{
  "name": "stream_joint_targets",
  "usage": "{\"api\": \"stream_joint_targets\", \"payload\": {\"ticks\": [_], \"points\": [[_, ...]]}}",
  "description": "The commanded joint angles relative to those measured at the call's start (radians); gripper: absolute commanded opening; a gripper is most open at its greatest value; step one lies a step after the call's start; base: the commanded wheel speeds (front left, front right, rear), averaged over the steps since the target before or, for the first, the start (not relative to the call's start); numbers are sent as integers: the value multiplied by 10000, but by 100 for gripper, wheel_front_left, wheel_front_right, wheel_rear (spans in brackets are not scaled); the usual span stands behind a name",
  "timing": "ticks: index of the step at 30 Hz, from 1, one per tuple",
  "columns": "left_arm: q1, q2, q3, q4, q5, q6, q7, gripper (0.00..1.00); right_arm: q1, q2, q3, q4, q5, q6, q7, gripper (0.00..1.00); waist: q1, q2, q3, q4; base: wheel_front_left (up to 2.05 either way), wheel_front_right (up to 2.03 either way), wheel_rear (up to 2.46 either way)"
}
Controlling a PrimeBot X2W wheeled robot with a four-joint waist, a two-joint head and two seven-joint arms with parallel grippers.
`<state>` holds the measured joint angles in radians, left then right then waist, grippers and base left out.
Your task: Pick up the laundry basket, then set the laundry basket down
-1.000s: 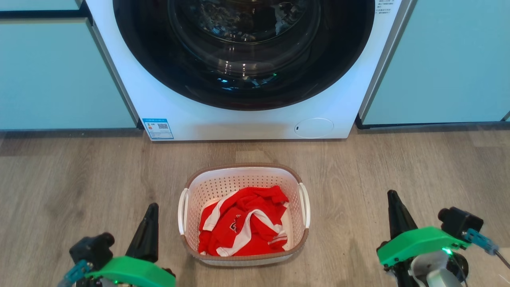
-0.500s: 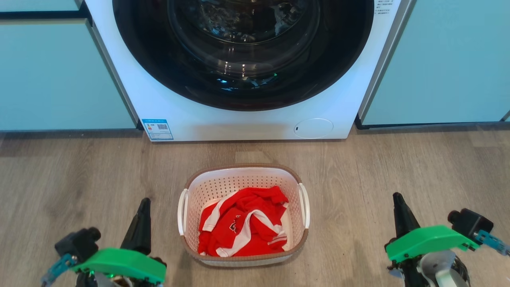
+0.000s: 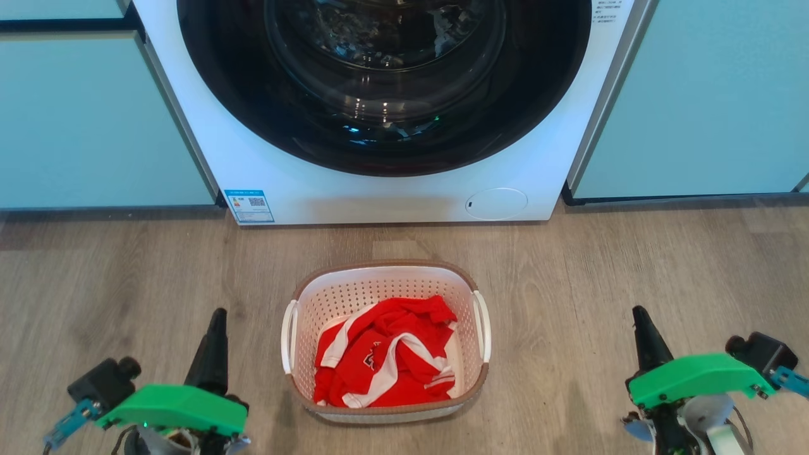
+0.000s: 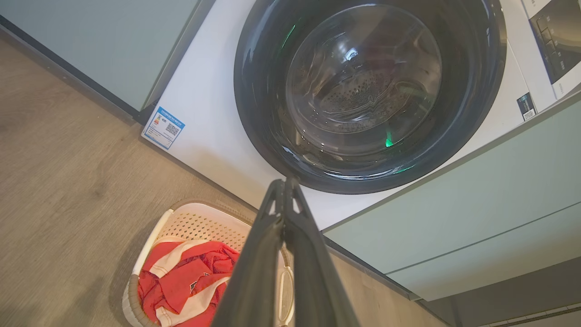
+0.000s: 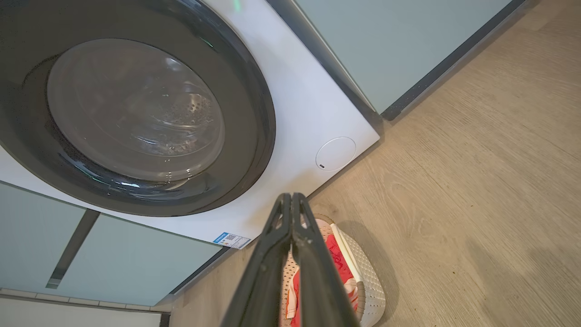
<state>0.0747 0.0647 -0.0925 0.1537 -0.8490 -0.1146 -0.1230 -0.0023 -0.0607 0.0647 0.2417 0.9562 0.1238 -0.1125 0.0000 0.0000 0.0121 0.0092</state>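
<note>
The basket (image 3: 385,263) stands upright on the floor (image 3: 114,272), just before the washer (image 3: 392,199), with a red garment (image 3: 385,354) in it; it lies between the two grippers and neither touches it. The left gripper (image 3: 217,318) has its fingers pressed together and holds nothing; the basket lies to its right, with the left handle (image 3: 289,335) facing it across a strip of bare floor. The right gripper (image 3: 639,316) is pressed together and empty too; the basket lies to its left, with the right handle (image 3: 485,333) facing it across a wider strip; so by the head view the left gripper is the nearer. Both grippers point forward toward the washer, alongside the basket rather than at it; in each wrist view the basket sits low beside the closed fingers, off their line. The basket's long axis seems to run left to right, along the washer's front, with a handle on each short side; so each handle lies broadside to its own gripper. A basket on the floor with both grippers clear of it fits one waiting to be lifted or one already set back down; the pictures do not settle which. If a lift is to come, it turns on that sideways gap to the handles.
</note>
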Motion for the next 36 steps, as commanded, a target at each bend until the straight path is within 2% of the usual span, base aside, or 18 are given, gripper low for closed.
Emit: {"api": "stream_joint_targets", "payload": {"ticks": [1, 36], "points": [[-520, 182, 234, -220, -248, -71, 61, 0, -559, -131, -6, -277, 219, 33, 54, 0, 0, 0, -1, -1, 0, 0, 0], [-1162, 192, 918, 342, -4179, -117, 1032, 0, -793, -155, -709, -133, 3583, 51, 1011, 0, 0, 0, -46, -47, 0, 0, 0]]}}
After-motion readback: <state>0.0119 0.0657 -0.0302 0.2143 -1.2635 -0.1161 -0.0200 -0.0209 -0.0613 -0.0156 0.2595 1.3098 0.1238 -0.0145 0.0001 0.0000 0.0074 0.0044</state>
